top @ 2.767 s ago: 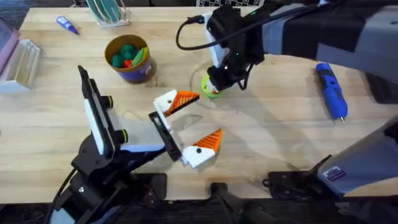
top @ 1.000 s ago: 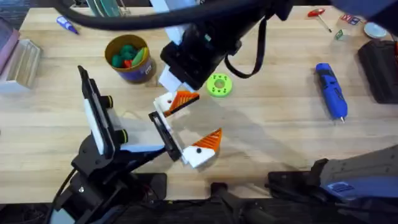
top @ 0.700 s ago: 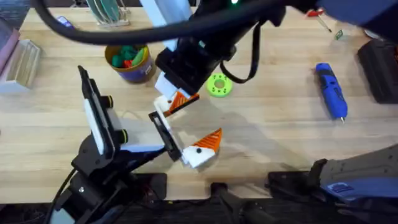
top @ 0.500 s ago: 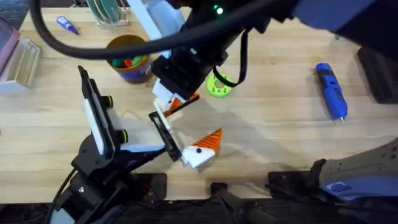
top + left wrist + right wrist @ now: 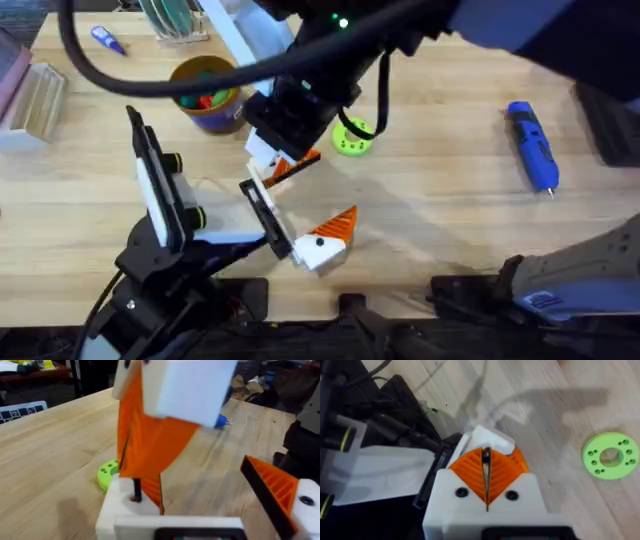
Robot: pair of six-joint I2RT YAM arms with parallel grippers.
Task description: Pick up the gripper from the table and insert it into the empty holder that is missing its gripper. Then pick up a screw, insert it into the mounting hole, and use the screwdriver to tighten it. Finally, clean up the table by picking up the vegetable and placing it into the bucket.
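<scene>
right arm reaching across the table to the left arm's claw

the right arm crosses over the middle, large and dark, its right gripper (image 5: 486, 462) tipped down with the orange pads (image 5: 470, 467) pressed together on a thin dark screw (image 5: 136, 491), whose end meets the holder (image 5: 120, 510), the far white block of the left gripper (image 5: 330, 188). the left arm lies low, its claw spread wide, both blocks bearing orange tips. the bucket (image 5: 222, 112) near the far edge holds green and red pieces. the screwdriver (image 5: 532, 145) lies well apart on the right. a green disc (image 5: 352, 137) sits just beside the claw.
</scene>
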